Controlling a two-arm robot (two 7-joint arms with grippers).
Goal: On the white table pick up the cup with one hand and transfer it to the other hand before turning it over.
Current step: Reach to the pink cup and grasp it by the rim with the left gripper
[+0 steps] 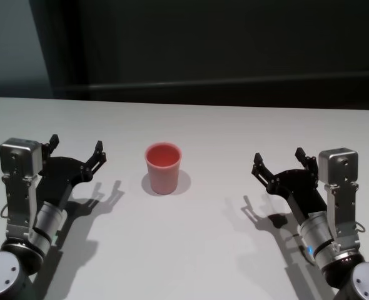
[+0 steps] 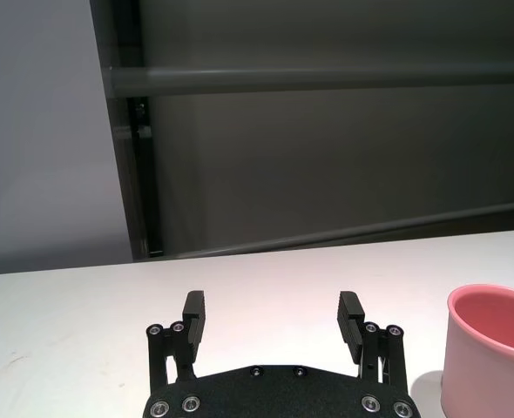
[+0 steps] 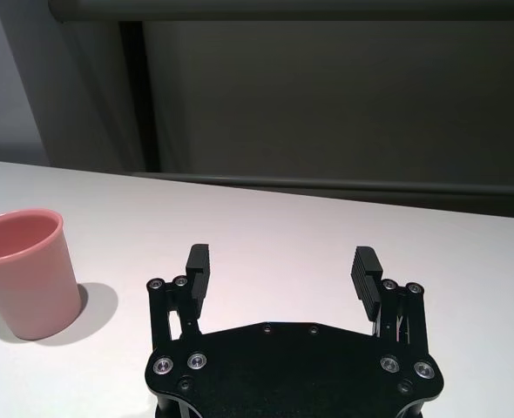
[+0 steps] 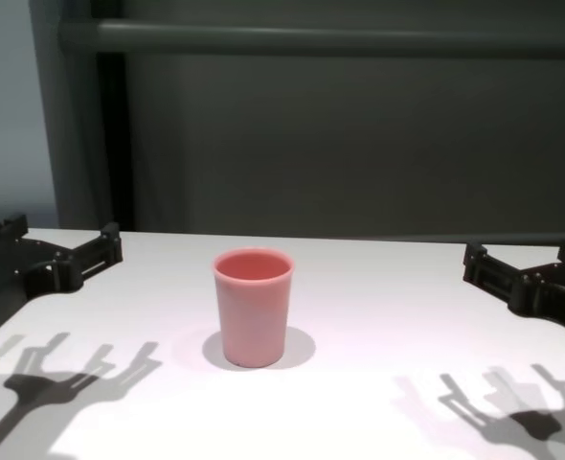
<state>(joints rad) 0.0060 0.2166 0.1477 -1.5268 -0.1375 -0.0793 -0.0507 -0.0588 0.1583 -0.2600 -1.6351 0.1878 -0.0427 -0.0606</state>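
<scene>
The cup (image 1: pixel 164 167) stands upright (mouth up) near the middle of the table (image 1: pixel 197 250), between the left gripper (image 1: pixel 76 149) and the right gripper (image 1: pixel 278 160), each well apart from it, above the surface, its jaws spread wide and holding nothing.
</scene>
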